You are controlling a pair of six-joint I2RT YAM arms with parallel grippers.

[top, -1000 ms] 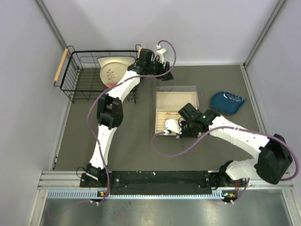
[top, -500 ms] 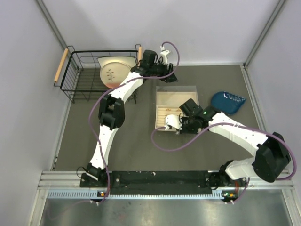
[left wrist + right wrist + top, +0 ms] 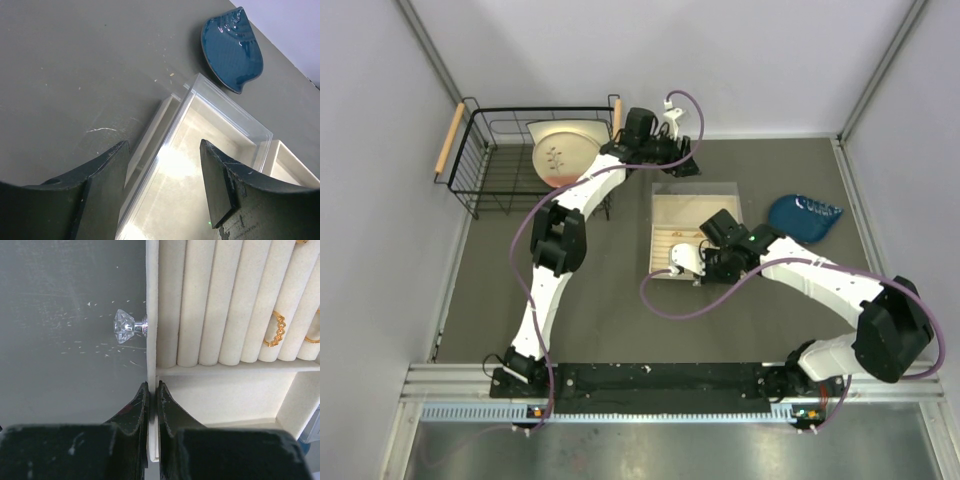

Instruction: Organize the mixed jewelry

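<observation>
**Top view.** The drawer (image 3: pixel 665 235) lies mid-table with its far end inside the clear case (image 3: pixel 720 188). The right gripper (image 3: pixel 692 267) sits at the drawer's near wall. The left gripper (image 3: pixel 677 163) hangs beyond the drawer's far end, at the case's rim. Compared with one second ago, the drawer's near wall and the right gripper lie slightly farther from the arm bases, and the left gripper has shifted toward the case. We read this as the drawer sliding in.

**Left wrist.** The fingers are spread wide and straddle the case's edge; we cannot confirm any contact. The dish (image 3: pixel 232 47) lies past the drawer's right side.

**Right wrist.** The fingers are pressed together on the drawer's thin near wall, just beside the knob (image 3: pixel 127 326). The rings (image 3: pixel 276 330) sit slotted between the drawer's ridges, well away from the knob. We see no silver hoop.

**Handling (our judgement).** The rings should be near weightless, stiff, smooth and slippery, and the thin wire may bend. We would pinch one across its exposed arc with the fingertips only, then lift it straight out of the slot.
</observation>
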